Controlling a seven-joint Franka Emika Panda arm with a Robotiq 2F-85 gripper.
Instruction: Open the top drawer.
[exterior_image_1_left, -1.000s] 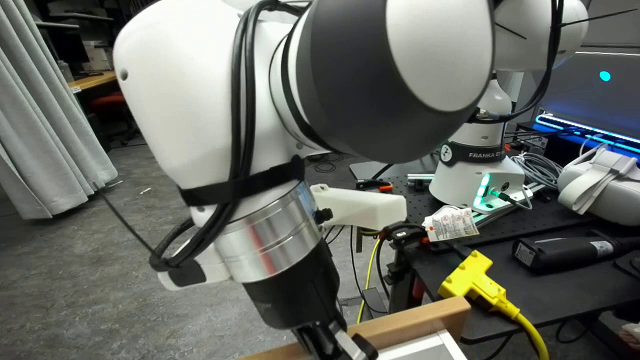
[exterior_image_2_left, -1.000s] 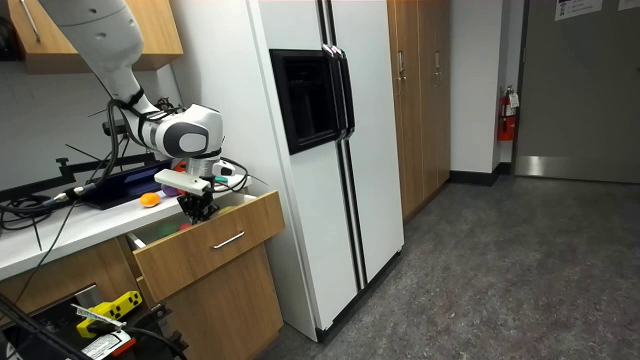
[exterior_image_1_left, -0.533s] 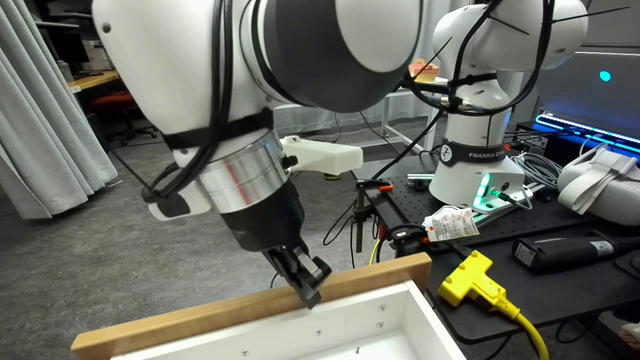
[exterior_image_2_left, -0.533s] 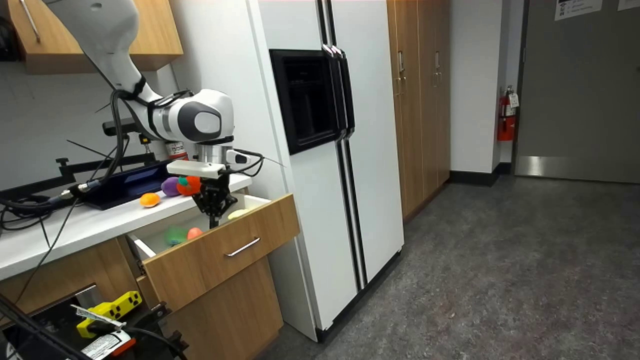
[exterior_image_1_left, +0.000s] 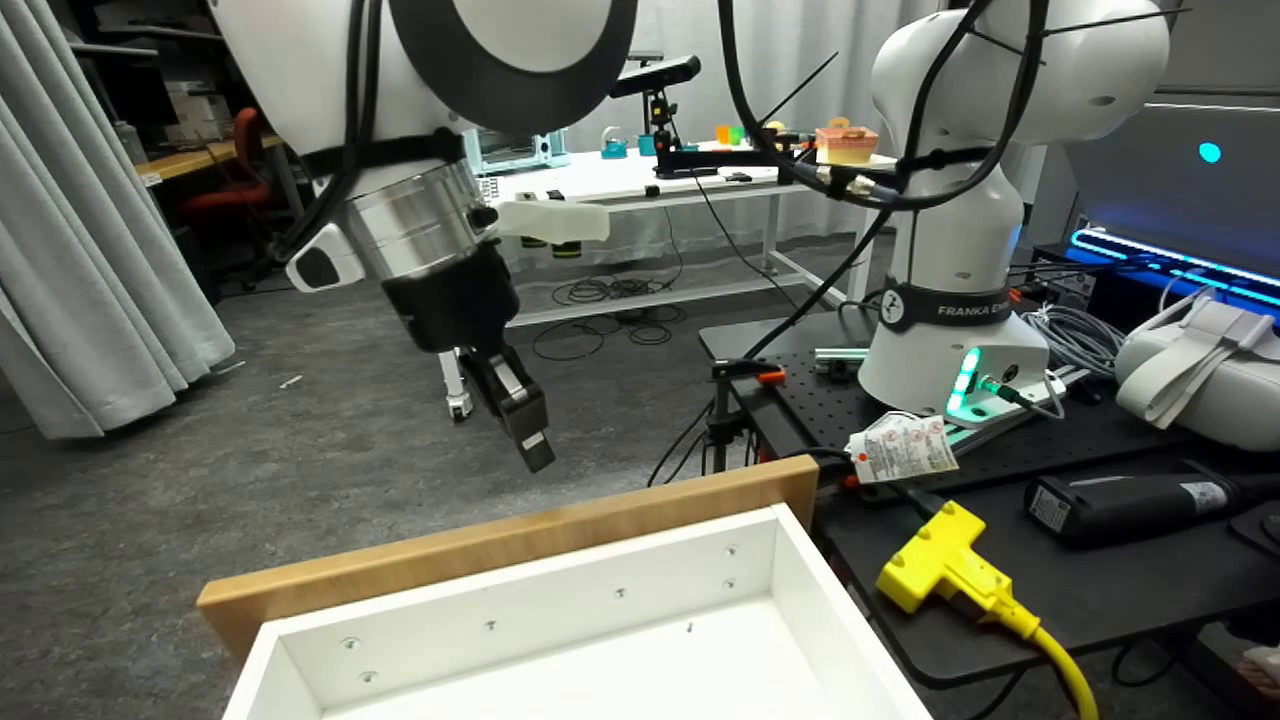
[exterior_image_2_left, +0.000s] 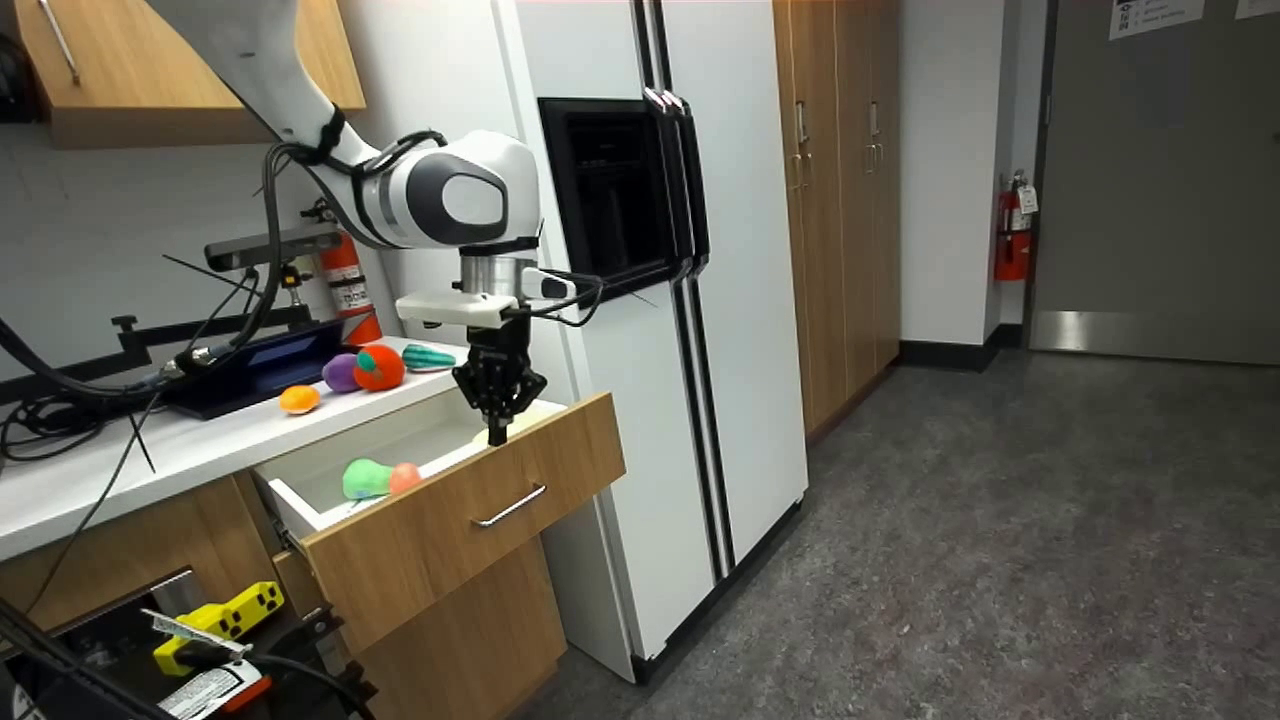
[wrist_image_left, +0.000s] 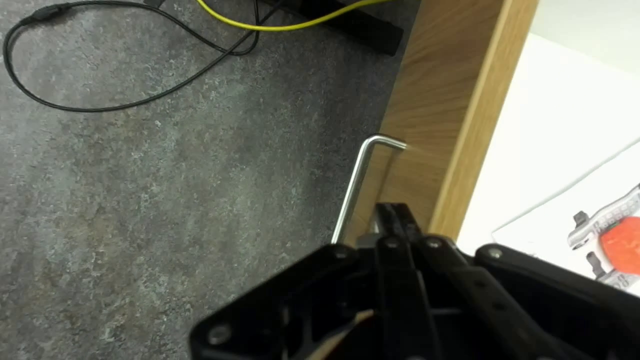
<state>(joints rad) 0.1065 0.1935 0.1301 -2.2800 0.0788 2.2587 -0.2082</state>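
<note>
jutting out below the claw (exterior_image_1_left: 537, 457), the top drawer (exterior_image_1_left: 560, 610)

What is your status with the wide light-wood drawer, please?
Black two-finger gripper shut, holding nothing. Wide light-wood-fronted top drawer standing open, gripper apart from it. No obstruction seen.

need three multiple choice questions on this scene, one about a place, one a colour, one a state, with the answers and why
1. Where is the purple toy?
A in the drawer
B on the counter
C under the counter

2. What colour is the power splitter?
A red
B blue
C yellow

3. How does the drawer stand?
A open
B fully shut
C upside down

1 B: an exterior view shows it on the white top, next to the red toy.
2 C: its body is yellow in an exterior view.
3 A: both exterior views look down into it.
</note>
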